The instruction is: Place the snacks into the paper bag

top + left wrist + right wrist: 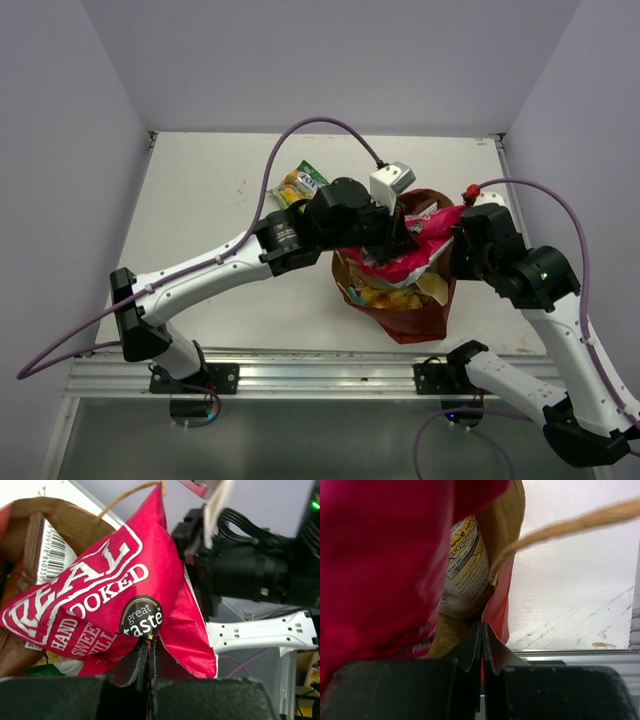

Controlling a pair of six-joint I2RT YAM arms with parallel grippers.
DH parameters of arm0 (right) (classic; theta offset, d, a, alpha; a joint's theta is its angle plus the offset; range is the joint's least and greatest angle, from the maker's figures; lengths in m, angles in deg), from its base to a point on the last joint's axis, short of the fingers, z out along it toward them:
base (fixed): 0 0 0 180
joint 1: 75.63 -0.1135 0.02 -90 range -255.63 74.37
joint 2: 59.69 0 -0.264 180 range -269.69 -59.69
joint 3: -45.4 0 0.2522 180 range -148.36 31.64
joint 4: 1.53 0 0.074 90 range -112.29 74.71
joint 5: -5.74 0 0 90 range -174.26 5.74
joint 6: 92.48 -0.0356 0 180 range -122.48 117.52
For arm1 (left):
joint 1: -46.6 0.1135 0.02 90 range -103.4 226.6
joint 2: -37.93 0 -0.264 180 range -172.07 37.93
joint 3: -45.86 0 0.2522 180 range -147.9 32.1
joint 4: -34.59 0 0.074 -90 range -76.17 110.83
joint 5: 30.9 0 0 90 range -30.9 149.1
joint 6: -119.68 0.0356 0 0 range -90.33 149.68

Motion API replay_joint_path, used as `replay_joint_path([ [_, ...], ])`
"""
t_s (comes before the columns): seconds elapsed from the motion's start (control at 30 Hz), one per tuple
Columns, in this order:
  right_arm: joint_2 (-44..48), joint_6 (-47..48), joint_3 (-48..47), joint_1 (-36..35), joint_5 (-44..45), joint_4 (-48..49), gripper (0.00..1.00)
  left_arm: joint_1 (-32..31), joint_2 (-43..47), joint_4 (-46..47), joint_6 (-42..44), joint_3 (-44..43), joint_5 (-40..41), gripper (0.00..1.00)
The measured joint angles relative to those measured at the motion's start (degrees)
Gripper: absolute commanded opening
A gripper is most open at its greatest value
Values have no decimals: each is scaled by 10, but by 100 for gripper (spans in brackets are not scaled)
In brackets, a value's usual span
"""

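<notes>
— What writing can be read?

— The pink-red packet (100, 595) shows "REAL", "HAND COOKED" and a round black "great taste" badge. The words lower down are cut off. The left gripper (149, 662) is pinched tight on one sealed edge of it and holds it over the mouth of the paper bag (420, 320). The bag stands by the near edge of the table (200, 200), right of the middle.

— And around it?

— The right gripper (481, 647) is closed on the bag's reddish rim, and a twisted handle (560, 530) crosses above it. A white packet with a barcode (54, 550) lies inside the bag. The green-yellow packet (300, 183) lies on the table towards the far edge, just beside the left arm (220, 265).

— What stays hidden?

— The red packet covers most of the bag's inside, and the small print in there is too blurred to read.
</notes>
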Motion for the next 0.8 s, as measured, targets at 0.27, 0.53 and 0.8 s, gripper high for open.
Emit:
replay_joint_path([
  [0.27, -5, -2, -8, 0, -2, -1, 0, -14, 26, 0, -5, 36, -1, 0],
  [0.53, -4, -6, -11, 0, -2, -5, 0, -13, -11, 21, 7, 43, 12, 0],
  [0.8, 5, -11, -13, 1, 14, -14, 0, 47, -131, 39, -5, 19, 4, 0],
])
